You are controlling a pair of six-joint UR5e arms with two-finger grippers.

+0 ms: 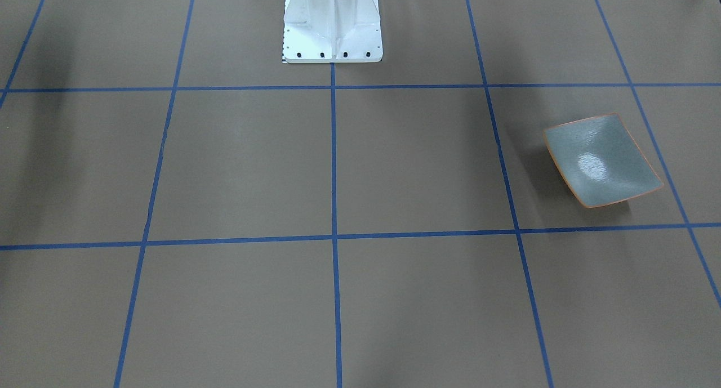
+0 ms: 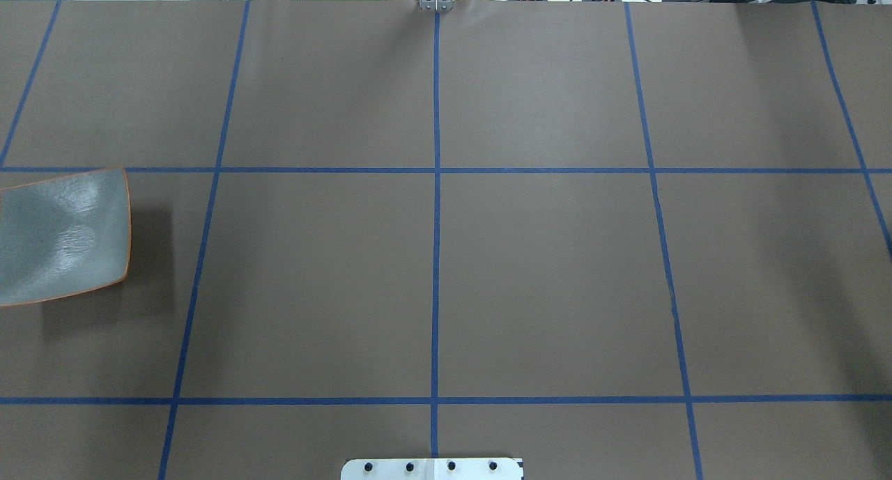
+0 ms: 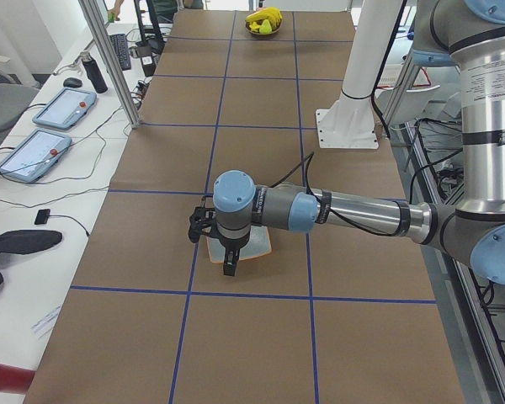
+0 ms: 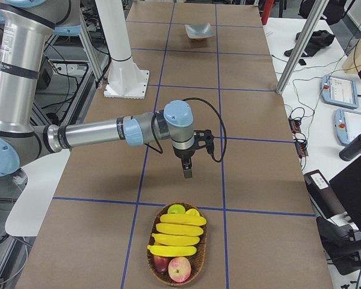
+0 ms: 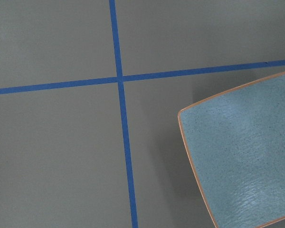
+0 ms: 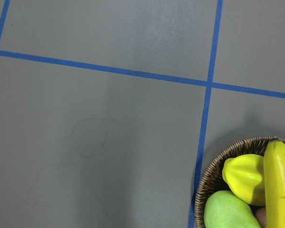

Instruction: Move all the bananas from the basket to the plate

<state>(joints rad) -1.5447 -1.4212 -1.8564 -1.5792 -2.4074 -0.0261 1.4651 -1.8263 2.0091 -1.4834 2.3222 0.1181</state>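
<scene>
right gripper [image 4: 188, 170]: hanging fingers-down over bare brown table [image 4: 259, 180], just short of the oval woven wicker basket [image 6: 205, 183]; wide open, only caught from the side camera
four bright yellow curved bananas [image 4: 179, 230]: all in the basket, packed side by side, none on the plate yet
long axis: crosswise to the table's length, so lying square across the line from gripper to basket
which way: toward the robot's right end of the table from the right gripper, near; in the right wrist view just poking in at the lower right corner, so not centred under the wrist
small square grey-green glazed plate with orange-brown rim [image 1: 602, 160]: empty, way off at the opposite end, well apart from the basket
left gripper [image 3: 229, 263]: right over that plate, fingers also wide open
nearer arm: right one by far, so probably the one to make the first pick
other fruit [image 4: 179, 269]: green, yellow and reddish pieces at both ends of the basket, probably easy to bump
</scene>
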